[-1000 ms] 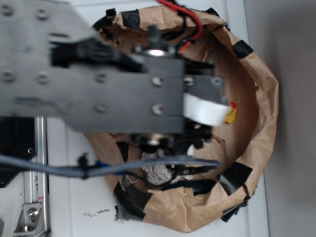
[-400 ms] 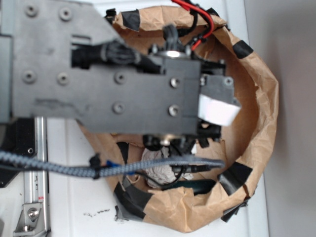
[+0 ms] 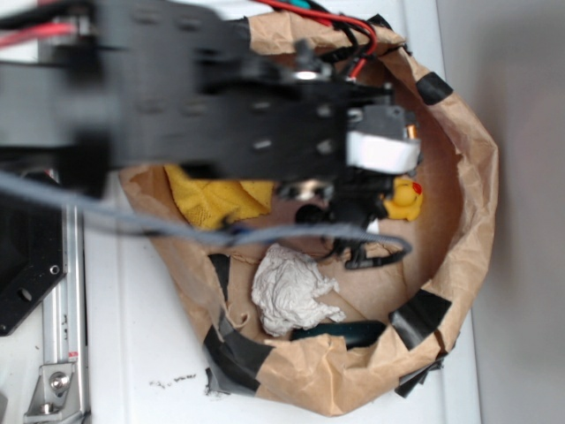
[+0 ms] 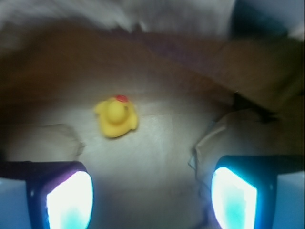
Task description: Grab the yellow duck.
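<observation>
Both fingers (image 4: 69, 200) stand wide apart at the bottom corners of the wrist view, holding nothing, with bare brown paper floor between them. Midway between them the gripper (image 4: 151, 198) points down into the paper-walled bin (image 3: 472, 177), and the yellow duck (image 4: 116, 118) sits on the floor ahead of the gap, a little left of centre, its red beak turned away toward the far wall. From outside, the duck (image 3: 405, 198) shows just beside the right end of the arm, near the bin's right wall. A second ago the arm covered most of the bin and only a sliver of yellow peeked out past the wrist; it has since swung toward the top of the picture, baring the yellow cloth (image 3: 216, 199) at left and the white rag (image 3: 290, 299) lower down, both well apart from the duck. That shift puts the toy in plain sight of the open jaws, so the approach looks nearly lined up; what likely remains is a small move forward and left, a descent, and then closing
</observation>
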Robot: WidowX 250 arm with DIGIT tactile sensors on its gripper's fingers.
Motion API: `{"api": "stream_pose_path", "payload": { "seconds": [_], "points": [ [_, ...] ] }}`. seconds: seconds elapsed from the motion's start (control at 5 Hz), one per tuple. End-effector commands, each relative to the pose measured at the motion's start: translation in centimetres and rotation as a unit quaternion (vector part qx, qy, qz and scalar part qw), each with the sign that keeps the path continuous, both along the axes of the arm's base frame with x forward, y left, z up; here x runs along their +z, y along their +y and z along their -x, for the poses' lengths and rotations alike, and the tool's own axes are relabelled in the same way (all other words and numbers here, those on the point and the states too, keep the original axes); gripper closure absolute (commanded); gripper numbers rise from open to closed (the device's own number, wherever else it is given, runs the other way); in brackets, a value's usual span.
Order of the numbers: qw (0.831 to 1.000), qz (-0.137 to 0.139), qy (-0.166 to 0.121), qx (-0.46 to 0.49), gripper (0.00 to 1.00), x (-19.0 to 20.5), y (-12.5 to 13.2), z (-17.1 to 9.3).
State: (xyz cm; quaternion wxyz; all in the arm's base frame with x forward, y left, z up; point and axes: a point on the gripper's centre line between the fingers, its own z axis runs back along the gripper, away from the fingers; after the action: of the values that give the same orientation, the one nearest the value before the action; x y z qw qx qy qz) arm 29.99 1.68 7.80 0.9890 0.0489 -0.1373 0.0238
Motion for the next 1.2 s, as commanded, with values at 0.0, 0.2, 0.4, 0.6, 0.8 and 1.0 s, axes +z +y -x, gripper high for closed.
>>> {"api": "stream_pose_path", "payload": {
  "seconds": [0.0,0.2,0.4,0.6,0.8,1.0],
  "points": [
    [1.0,0.005,-0.014,0.013,0.0,-0.8,2.5,-3.4],
    [1.0,0.009,-0.016,0.016,0.0,-0.4,2.5,-4.1],
    [1.0,0.002,-0.02,0.015,0.0,-0.6,2.1,-4.5],
    [1.0,0.0,-0.018,0.011,0.0,-1.2,1.6,-4.9],
    [1.0,-0.018,-0.011,0.007,0.0,-2.4,1.0,-5.4],
    [0.999,0.005,0.026,-0.032,0.0,-4.7,-1.1,-5.1]
  ]
}}
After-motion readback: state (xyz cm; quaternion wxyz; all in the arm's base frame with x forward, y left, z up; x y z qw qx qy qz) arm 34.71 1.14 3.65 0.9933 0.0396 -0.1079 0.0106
